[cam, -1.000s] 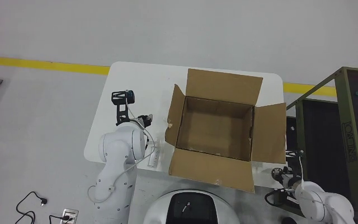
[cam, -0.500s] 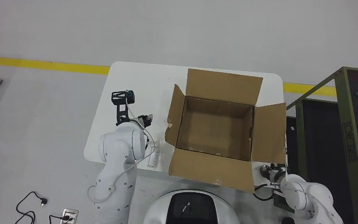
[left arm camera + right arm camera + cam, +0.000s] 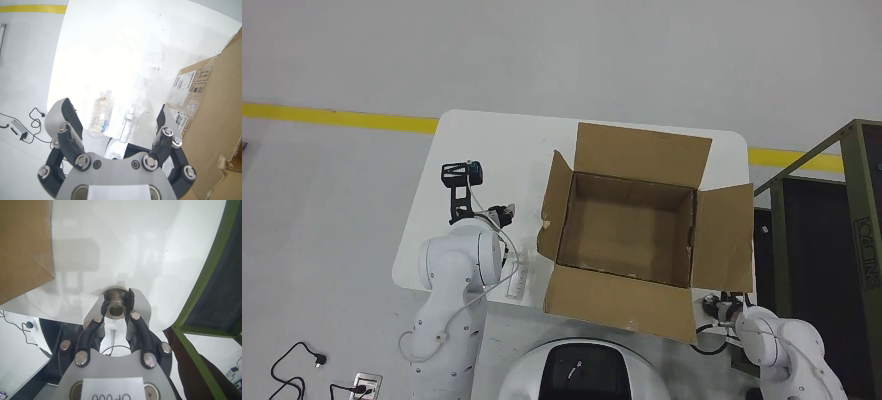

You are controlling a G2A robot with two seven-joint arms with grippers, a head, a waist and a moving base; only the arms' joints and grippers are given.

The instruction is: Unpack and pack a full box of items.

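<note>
An open cardboard box (image 3: 630, 230) stands in the middle of the white table (image 3: 502, 150), flaps spread, its inside looking bare from above. My left gripper (image 3: 457, 178) hangs open over the table left of the box, its pads (image 3: 71, 117) wide apart with nothing between them. Beneath it lie a clear plastic bottle (image 3: 100, 121) and a small white spray bottle (image 3: 127, 126), next to the box wall (image 3: 208, 106). My right gripper (image 3: 117, 306) is opening around a metal cylinder part (image 3: 115, 309) near the table's front right corner, by the box's flap (image 3: 22, 247).
A green-framed rack (image 3: 842, 240) stands right of the table, its post (image 3: 209, 272) close to my right gripper. The spray bottle (image 3: 522, 275) lies near the table's front edge. Cables and a power adapter (image 3: 18, 130) lie on the floor. A yellow line (image 3: 342, 118) crosses the floor.
My right arm has moved left along the table's front right corner, toward the box flap, with the metal part held. The left arm has stayed still.
</note>
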